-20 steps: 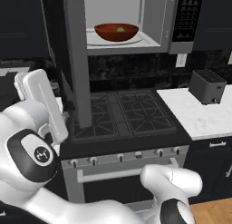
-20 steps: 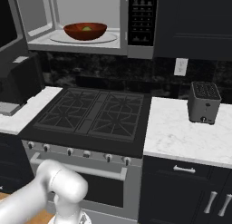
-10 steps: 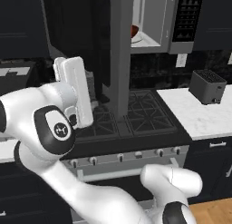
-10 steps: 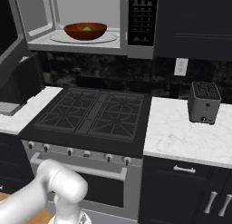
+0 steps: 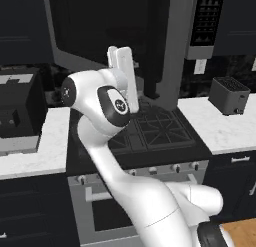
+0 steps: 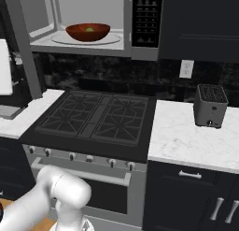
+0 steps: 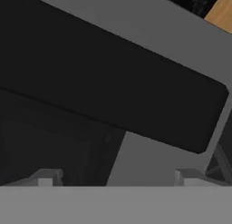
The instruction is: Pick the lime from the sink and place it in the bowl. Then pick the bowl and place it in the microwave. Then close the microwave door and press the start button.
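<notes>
No text, brand or number can be read anywhere. The microwave (image 6: 88,22) has rows of pale marks on its black button panel (image 6: 145,19) (too small and blurred to make out).

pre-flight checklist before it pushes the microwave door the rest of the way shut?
1. Small yellow-green lime in the shallow reddish-brown bowl: ok.
2. Bowl on the round glass plate inside the steel-framed microwave: ok.
3. Grey-framed, dark-glass microwave door shut: not ok, it stands partly swung.
4. Gripper empty, jaws wide apart: ok.
5. Fingertips touching the door: cannot tell.
6. Black button panel unobstructed for the start press: ok.
</notes>
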Robot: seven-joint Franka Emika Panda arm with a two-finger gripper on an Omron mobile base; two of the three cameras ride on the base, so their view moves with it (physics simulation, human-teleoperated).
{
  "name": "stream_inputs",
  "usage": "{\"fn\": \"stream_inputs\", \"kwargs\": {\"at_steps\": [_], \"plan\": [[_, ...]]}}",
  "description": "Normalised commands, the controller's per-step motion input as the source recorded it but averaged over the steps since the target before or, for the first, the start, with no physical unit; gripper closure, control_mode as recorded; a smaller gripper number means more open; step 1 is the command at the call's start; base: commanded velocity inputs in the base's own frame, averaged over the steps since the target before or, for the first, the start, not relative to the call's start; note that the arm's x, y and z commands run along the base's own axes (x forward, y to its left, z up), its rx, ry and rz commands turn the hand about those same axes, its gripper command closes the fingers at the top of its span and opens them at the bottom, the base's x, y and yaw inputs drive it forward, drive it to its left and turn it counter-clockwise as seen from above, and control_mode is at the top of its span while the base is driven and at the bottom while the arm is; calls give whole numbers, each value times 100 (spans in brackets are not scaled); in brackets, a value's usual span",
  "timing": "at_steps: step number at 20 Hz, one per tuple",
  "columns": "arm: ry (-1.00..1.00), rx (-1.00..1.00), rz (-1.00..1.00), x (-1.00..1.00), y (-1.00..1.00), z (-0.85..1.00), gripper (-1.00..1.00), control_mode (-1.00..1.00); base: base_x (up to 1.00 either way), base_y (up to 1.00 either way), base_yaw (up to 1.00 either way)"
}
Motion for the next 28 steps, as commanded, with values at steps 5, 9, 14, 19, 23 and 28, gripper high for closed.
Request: {"fn": "stream_inputs", "kwargs": {"at_steps": [5, 9, 14, 19, 23, 28], "plan": [[0, 0, 0, 100, -100, 0, -100, -100, 0, 0, 0], [0, 0, 2, 100, -100, 0, -100, -100, 0, 0, 0], [0, 0, 8, 100, -95, 0, -100, -100, 0, 0, 0], [0, 0, 15, 100, -74, 0, -100, -100, 0, 0, 0], [0, 0, 20, 98, -51, 0, -100, -100, 0, 0, 0], [0, 0, 23, 71, -38, 0, -100, -100, 0, 0, 0]]}}
